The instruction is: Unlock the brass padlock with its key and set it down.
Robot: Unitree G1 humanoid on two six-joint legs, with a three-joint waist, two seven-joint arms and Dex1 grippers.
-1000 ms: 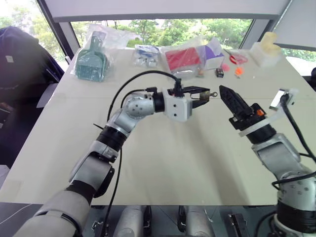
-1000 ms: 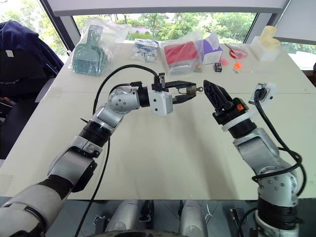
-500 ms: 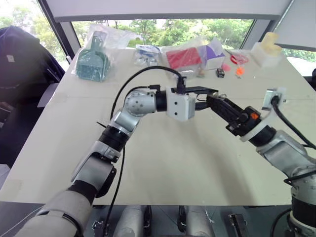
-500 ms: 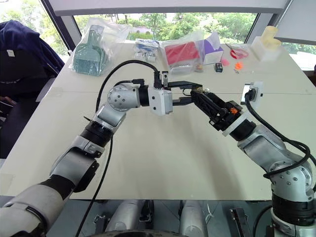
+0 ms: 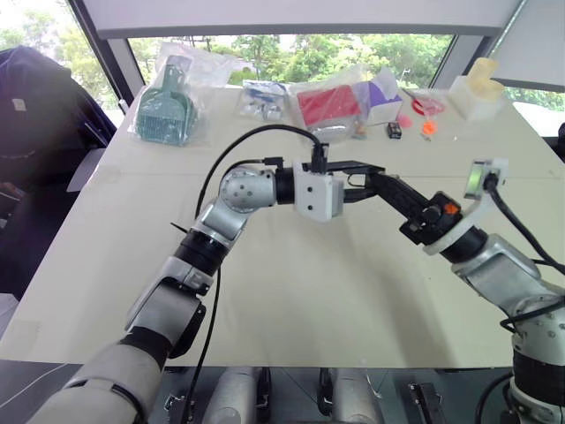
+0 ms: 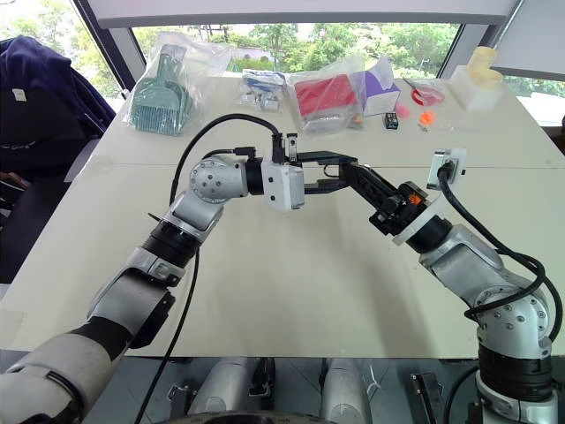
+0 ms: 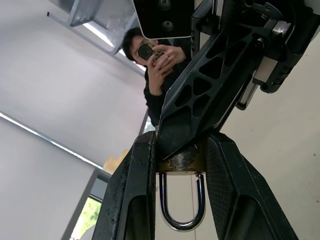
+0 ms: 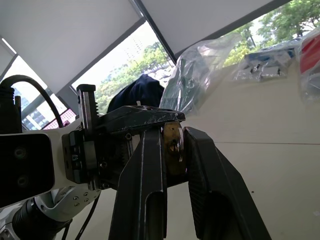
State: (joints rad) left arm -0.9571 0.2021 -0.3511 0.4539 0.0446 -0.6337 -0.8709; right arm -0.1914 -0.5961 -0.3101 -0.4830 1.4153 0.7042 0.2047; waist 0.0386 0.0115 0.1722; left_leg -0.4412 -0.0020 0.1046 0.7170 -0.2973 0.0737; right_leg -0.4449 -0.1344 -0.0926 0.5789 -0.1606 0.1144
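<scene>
My left gripper (image 5: 369, 174) reaches level across the table and is shut on the brass padlock (image 7: 182, 161), gripping its gold body at both sides. The silvery shackle (image 7: 182, 202) hangs free between the two fingers. From the right, my right gripper (image 5: 378, 180) meets the padlock's keyhole end (image 8: 173, 145), and its fingers have closed in narrowly there. The key is hidden between those fingertips. Both grippers hang above the middle of the pale table (image 5: 291, 274).
Along the table's far edge lie a bagged teal scoop (image 5: 163, 110), a bagged red box (image 5: 328, 104), a purple box (image 5: 384, 93), a small black box (image 5: 393, 130) and a white container (image 5: 477, 93). A person (image 7: 155, 60) is near the table.
My right gripper has swung left from a hand's width away up to the padlock's end and closed its fingers there. The left gripper has kept still with the padlock.
</scene>
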